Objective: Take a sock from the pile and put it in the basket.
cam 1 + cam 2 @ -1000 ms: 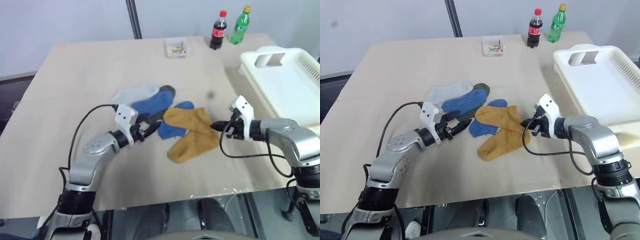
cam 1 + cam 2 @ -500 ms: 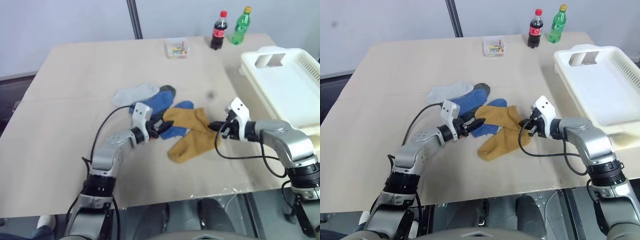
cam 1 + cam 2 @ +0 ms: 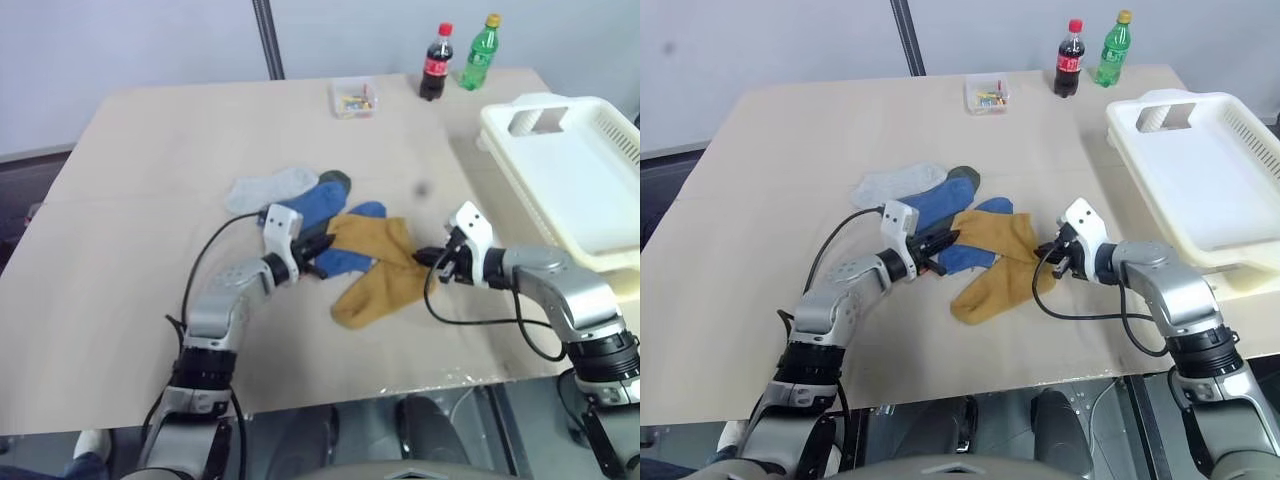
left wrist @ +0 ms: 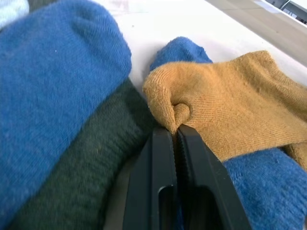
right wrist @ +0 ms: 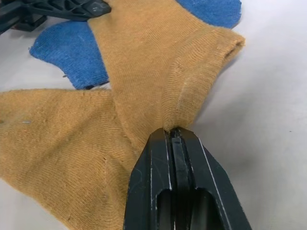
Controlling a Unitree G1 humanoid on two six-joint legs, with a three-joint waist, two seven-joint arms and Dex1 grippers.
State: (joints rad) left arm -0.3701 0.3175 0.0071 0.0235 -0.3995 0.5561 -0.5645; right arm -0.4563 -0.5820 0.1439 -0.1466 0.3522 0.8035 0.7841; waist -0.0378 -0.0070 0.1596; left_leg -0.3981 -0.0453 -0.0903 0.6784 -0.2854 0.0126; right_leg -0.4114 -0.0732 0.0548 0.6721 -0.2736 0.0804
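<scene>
Both grippers pinch the mustard-yellow fabric sock (image 3: 378, 270) mid-bench: left gripper (image 3: 326, 243) at its 9 o'clock edge, right gripper (image 3: 422, 256) at 3. Lift evenly w/ blue socks (image 3: 318, 205) left behind, then to white slotted plastic basket (image 3: 570, 170) at 2 o'clock.

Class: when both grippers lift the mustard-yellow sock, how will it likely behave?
The sock is knitted fabric, already puckered where the left gripper and right gripper pinch it, so it will probably sag between them. It looks light. Lying across a blue sock, it may drag that along.
</scene>
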